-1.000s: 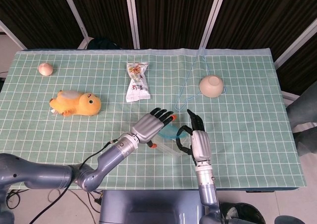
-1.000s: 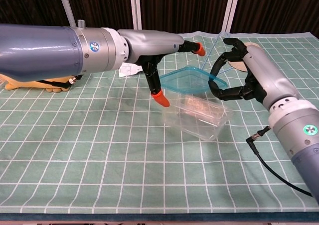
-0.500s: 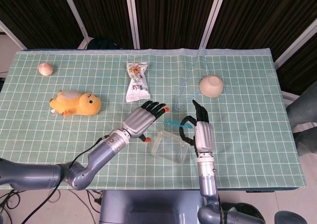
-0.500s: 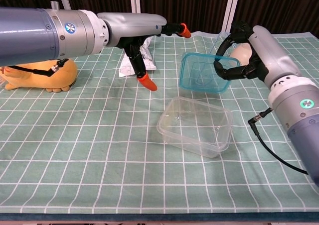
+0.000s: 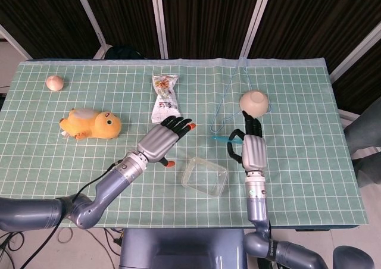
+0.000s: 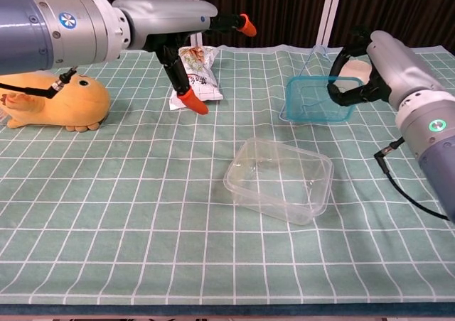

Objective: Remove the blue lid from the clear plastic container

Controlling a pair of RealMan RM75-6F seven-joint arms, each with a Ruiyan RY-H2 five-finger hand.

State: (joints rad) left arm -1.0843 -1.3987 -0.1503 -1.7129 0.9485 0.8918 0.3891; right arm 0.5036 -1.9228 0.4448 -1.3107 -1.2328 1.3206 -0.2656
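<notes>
The clear plastic container (image 5: 205,177) (image 6: 279,180) lies open-topped on the green checked cloth, near the front middle. My right hand (image 5: 252,146) (image 6: 370,67) holds the blue lid (image 6: 316,99) (image 5: 224,139) by its right edge, lifted off and tilted, behind and to the right of the container. My left hand (image 5: 159,140) (image 6: 186,30) hovers to the left of the container with orange-tipped fingers spread and nothing in it.
A snack packet (image 5: 165,97) (image 6: 196,75) lies behind my left hand. A yellow plush duck (image 5: 90,124) (image 6: 52,103) sits at the left, a small peach ball (image 5: 55,83) at the far left corner, a beige bowl (image 5: 254,103) behind my right hand, with a thin blue cord (image 5: 229,92) nearby.
My right hand has carried the blue lid up and away to the right of the container. My left hand has drawn back to the left, off the container.
</notes>
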